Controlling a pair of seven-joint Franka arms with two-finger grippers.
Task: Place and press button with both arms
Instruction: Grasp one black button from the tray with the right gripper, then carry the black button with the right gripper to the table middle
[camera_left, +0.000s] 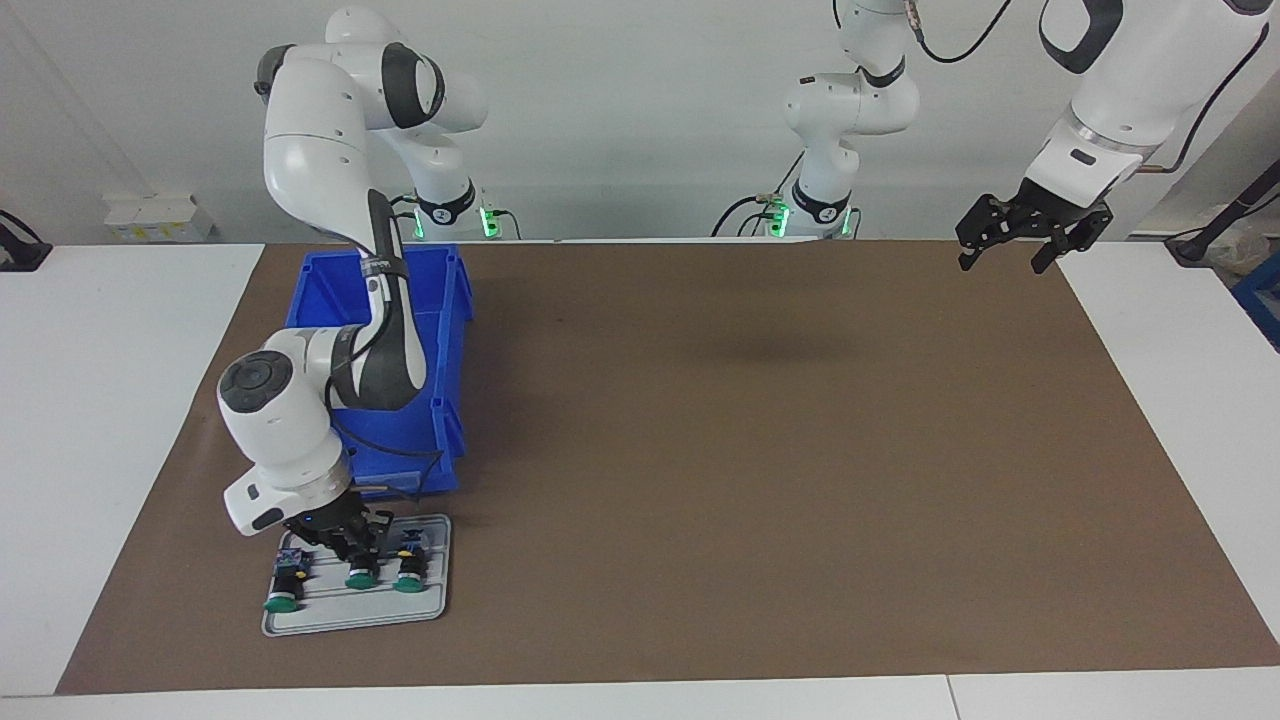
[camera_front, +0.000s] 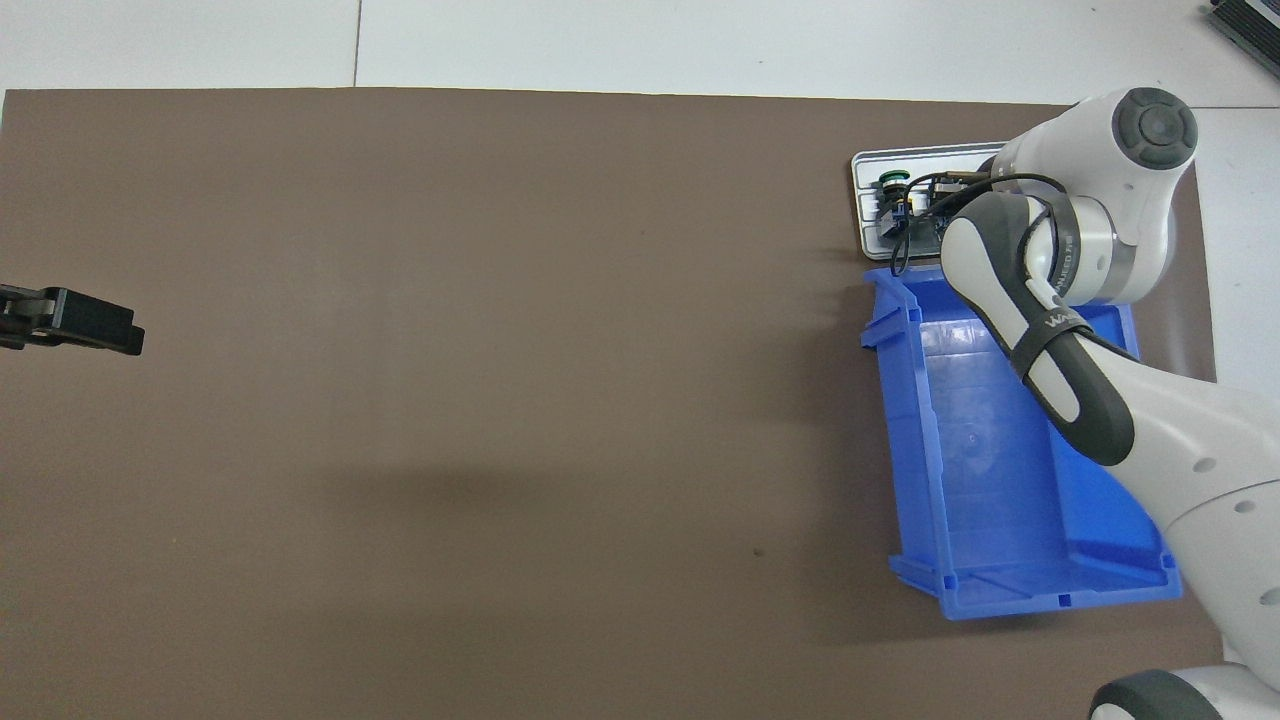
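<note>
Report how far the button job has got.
Early stage. Nothing is placed yet: all three buttons sit on the grey tray. In hand: the right gripper is down on the middle button, shut on it. Left: lifting, placing, pressing. The left gripper waits open above the mat's corner.

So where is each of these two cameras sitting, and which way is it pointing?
Facing view: high across the table, looking at both arms; right gripper shut on the middle button on the grey tray, left gripper open, waiting.
Overhead view: above the robots, looking down; the right arm hides that grip.
Shared: blue bin, tray, brown mat.
</note>
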